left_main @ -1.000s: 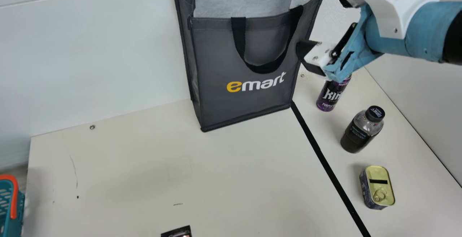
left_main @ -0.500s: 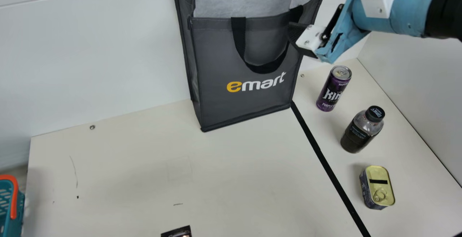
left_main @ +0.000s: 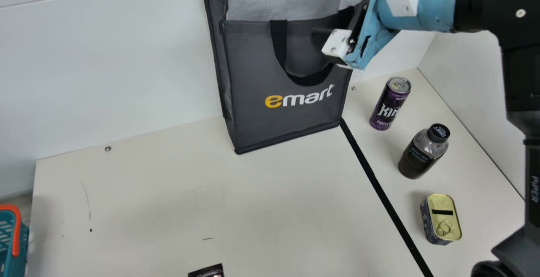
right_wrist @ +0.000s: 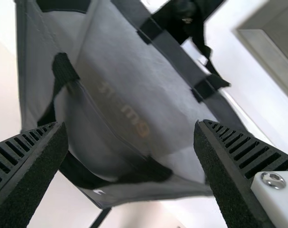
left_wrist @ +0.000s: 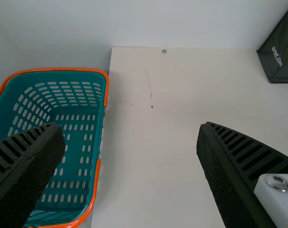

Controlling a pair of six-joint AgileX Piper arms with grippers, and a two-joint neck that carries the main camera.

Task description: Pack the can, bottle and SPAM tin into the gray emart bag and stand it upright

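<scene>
Probably going for front rim [left_main: 247, 27] of bag [left_main: 253, 70] with right gripper [right_wrist: 130, 126], spread wide, pinching nothing. Straddle rim squarely, dodge handle [left_main: 279, 41], close softly. Avoid tipping bag, upright by wall [left_main: 118, 57]. Leave can [left_main: 388, 106], bottle [left_main: 415, 159] and tin [left_main: 443, 216] on table [left_main: 168, 205], right of bag, for later.

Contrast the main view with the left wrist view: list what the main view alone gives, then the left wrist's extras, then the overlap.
Main view: the purple can, bottle and SPAM tin upright on the table; the black line beside them; the right gripper in front of the bag; the bag's handles and pale lining.

Left wrist view: the left gripper, fingers apart; the basket's slotted floor.

Both: parts of the bag and of the orange-rimmed basket, the table and its screw near the back wall.
</scene>
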